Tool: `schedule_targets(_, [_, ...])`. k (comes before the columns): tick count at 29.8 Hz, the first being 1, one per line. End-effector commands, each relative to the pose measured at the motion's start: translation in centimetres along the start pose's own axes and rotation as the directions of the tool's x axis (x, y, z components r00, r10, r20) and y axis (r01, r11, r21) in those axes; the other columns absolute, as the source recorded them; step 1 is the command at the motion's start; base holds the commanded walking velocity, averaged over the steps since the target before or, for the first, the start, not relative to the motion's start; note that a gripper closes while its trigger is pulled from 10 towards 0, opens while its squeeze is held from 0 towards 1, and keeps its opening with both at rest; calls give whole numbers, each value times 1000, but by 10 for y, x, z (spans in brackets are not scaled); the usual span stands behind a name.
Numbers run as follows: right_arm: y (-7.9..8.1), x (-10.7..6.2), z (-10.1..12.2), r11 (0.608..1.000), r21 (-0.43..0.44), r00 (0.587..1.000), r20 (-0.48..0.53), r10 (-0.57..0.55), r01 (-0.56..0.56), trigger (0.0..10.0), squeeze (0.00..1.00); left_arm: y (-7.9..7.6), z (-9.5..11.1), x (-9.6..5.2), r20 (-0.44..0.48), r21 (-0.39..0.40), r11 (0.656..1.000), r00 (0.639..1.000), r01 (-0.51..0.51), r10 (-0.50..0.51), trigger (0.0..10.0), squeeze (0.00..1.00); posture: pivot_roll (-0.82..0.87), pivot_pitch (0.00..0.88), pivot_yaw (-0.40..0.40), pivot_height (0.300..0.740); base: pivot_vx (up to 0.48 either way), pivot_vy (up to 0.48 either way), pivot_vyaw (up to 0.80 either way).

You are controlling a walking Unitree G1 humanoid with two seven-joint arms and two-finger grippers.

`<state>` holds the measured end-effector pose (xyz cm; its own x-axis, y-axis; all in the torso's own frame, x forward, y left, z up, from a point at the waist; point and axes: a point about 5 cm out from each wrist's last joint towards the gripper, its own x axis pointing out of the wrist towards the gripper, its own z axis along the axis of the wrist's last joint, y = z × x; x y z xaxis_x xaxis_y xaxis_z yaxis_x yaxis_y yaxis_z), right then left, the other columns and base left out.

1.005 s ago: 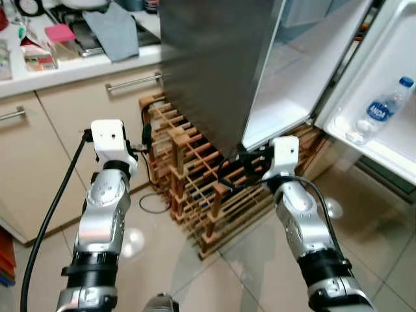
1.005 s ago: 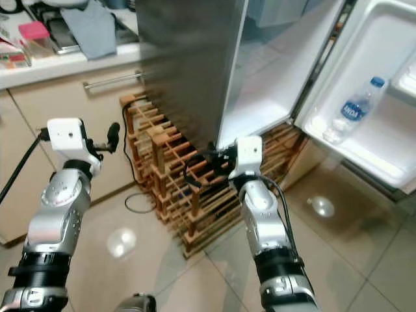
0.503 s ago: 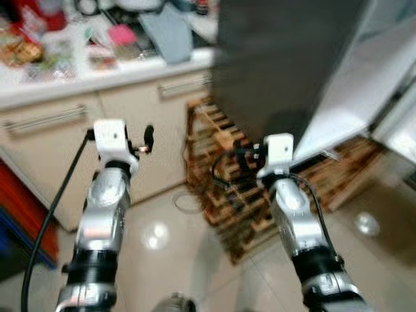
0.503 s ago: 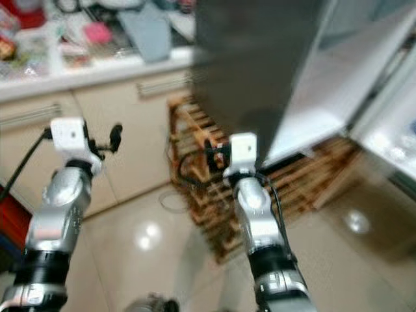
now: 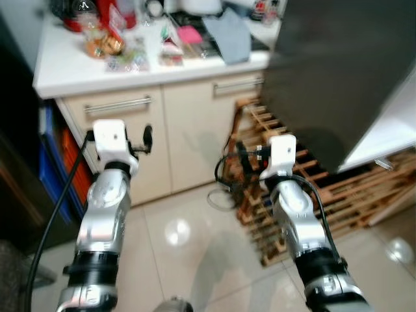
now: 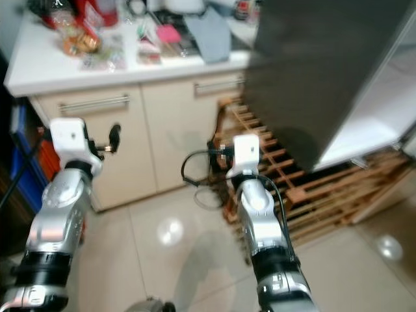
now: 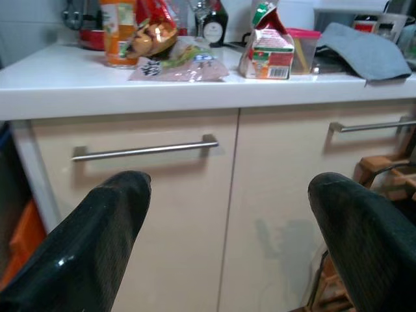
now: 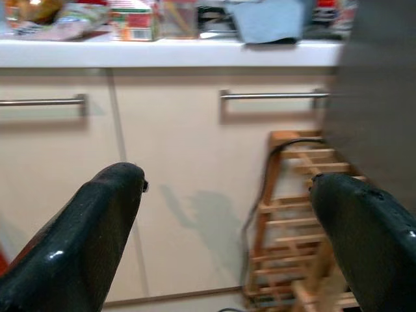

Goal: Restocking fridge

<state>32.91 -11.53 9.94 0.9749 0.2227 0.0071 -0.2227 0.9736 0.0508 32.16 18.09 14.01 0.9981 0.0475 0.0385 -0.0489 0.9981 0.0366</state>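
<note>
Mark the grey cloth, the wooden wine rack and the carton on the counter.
grey cloth (image 7: 366,44), left wrist view, middle of the folded fabric.
wooden wine rack (image 5: 338,188), left eye view, a front slat.
carton (image 7: 266,49), left wrist view, its front face.

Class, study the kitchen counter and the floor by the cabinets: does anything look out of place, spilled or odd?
Nothing looks spilled or damaged. The counter is cluttered with groceries, including a carton and a grey cloth. A black cable trails down beside the wooden rack, which seems untidy.

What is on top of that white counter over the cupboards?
On the counter: a carton, a grey cloth, a pink-lidded box, an orange bottle and snack packets. Things behind them are hidden.
</note>
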Motion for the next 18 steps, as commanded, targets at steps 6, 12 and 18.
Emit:
schedule_targets(6, [-2,6,33,999,15,983,184,-30,28,10000,431,2,5,-7,31,18,997,997,-69,68,10000,0,22,0,-29,740,0,-233,576])
schedule_targets(12, [-3,11,33,1000,14,987,160,-14,11,10000,439,-5,13,-4,61,41,995,994,-91,88,10000,0,28,0,-47,740,0,-448,574])
schedule_targets(18, [-2,13,27,1000,-4,993,121,-17,18,10000,408,-9,20,1,99,82,994,993,-66,58,10000,0,30,0,-48,740,0,-219,575])
